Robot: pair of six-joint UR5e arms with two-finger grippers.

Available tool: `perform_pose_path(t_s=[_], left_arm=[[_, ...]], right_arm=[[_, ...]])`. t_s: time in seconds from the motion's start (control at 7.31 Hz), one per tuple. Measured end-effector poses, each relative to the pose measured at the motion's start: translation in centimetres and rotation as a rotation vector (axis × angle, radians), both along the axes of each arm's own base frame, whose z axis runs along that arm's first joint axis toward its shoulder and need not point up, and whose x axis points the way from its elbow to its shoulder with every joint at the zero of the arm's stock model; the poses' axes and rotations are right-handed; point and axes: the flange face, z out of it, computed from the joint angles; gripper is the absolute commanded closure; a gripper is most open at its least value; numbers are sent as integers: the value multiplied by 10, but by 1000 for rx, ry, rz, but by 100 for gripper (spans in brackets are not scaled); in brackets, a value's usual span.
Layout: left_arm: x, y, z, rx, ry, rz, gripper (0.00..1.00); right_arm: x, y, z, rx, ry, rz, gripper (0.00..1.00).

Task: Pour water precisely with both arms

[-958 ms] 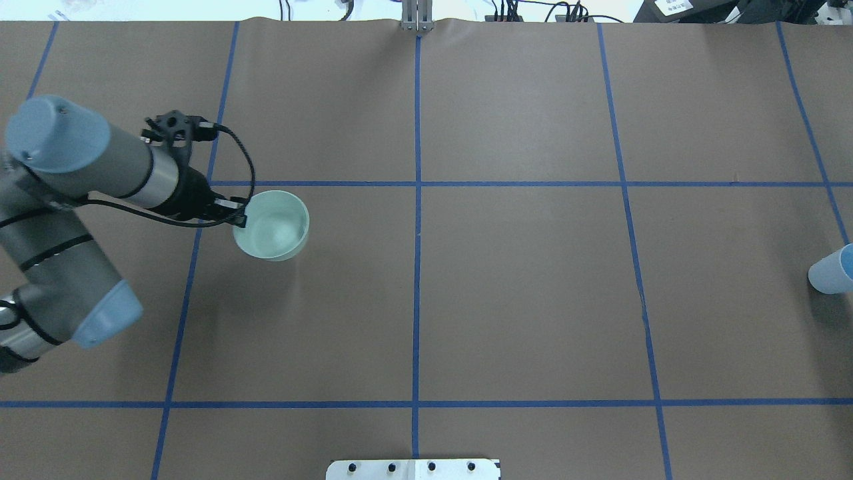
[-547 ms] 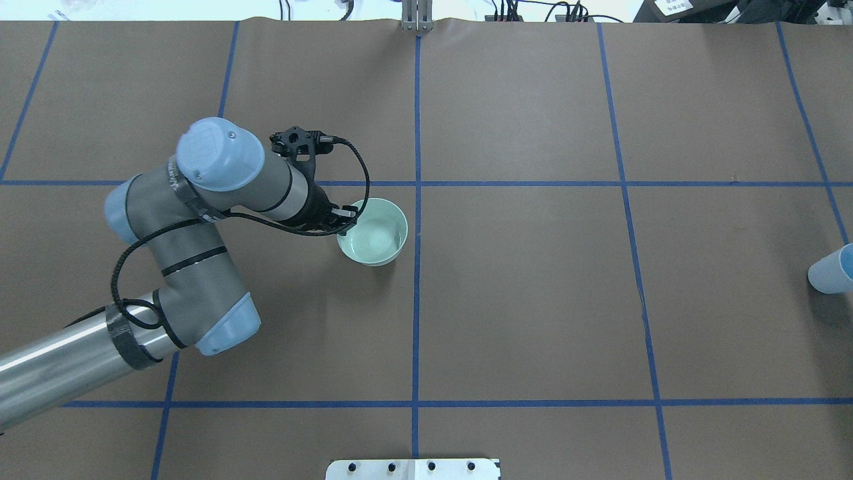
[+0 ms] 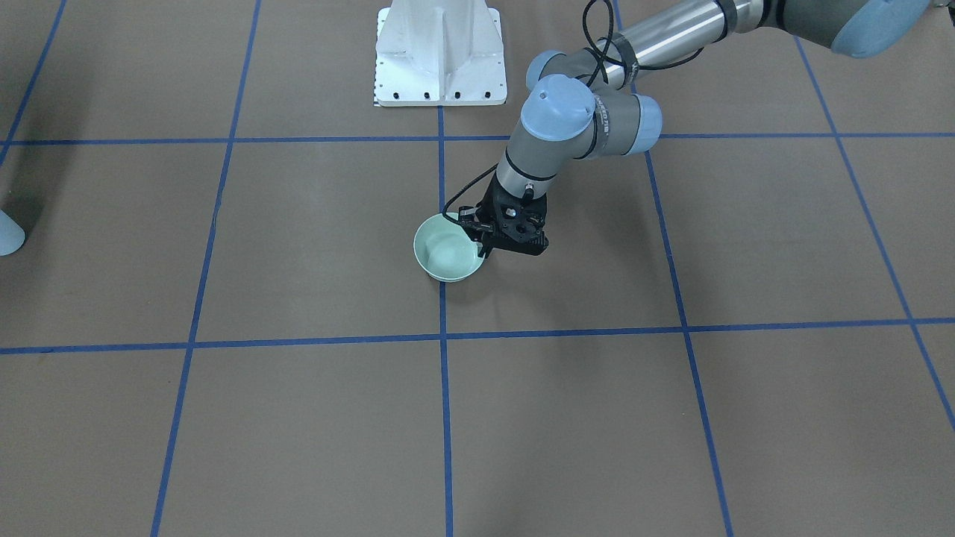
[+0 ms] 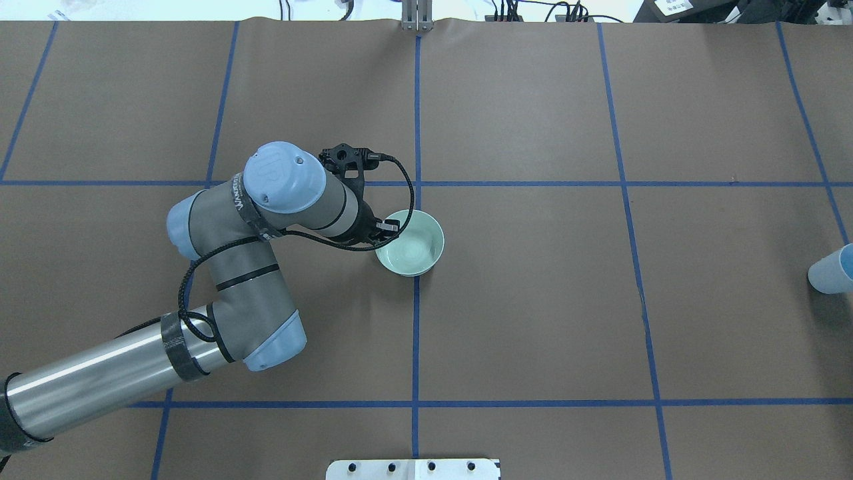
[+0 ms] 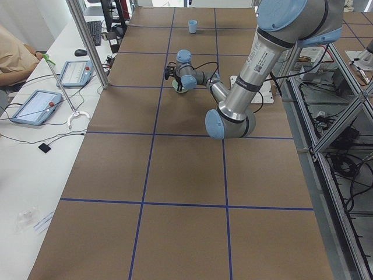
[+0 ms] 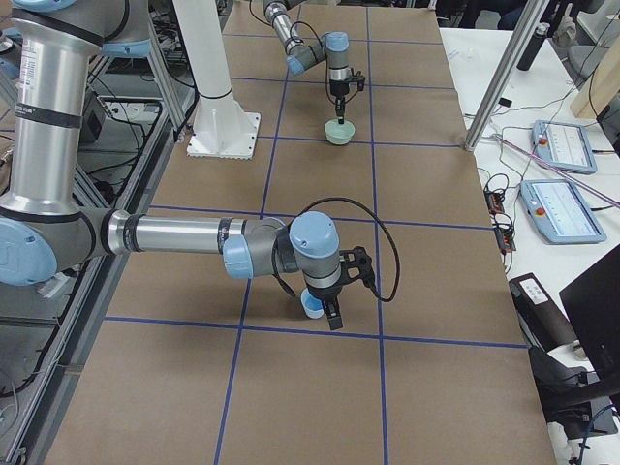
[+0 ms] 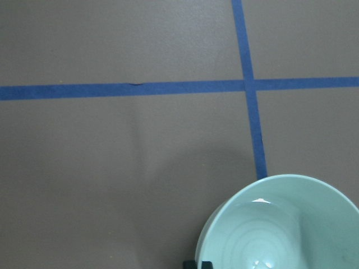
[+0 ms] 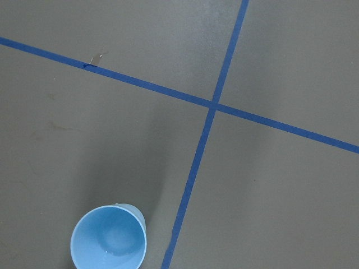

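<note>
My left gripper [image 4: 386, 229] is shut on the near-left rim of a pale green bowl [image 4: 412, 249], low over the centre tape line. It also shows in the front view [image 3: 481, 242] on the bowl [image 3: 444, 257]. The left wrist view shows the bowl [image 7: 280, 230] with a faint glint inside; I cannot make out water for sure. A light-blue cup [image 4: 833, 270] stands upright at the table's right edge. In the right side view my right gripper [image 6: 329, 312] is right beside the cup [image 6: 312, 305]; it is open. The right wrist view looks down into the cup [image 8: 108, 238].
The white bolted pedestal [image 3: 440, 52] stands at the table's robot side. Blue tape lines divide the brown table [image 4: 533, 300]. Tablets and cables lie on side benches [image 5: 35, 108]. A metal post [image 6: 504, 73] stands beyond the table's far edge.
My left arm has carried the bowl to the right, from the left part of the table to the centre tape line. The cup has not moved.
</note>
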Motion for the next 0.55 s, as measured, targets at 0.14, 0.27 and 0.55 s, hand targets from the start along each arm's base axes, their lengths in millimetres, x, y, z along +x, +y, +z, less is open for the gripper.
perform_pose_path(t_s=[0.14,0.27,0.55], left_arm=[[4,4,0,6,-4,-4,0],[9,8,0,11,-9,-22,0],[3,12,-11,0,-8,-38,0]], right_arm=[[0,0,0,0,0,0,0],[0,0,0,0,0,0,0],[0,0,0,-3,0,3,0]])
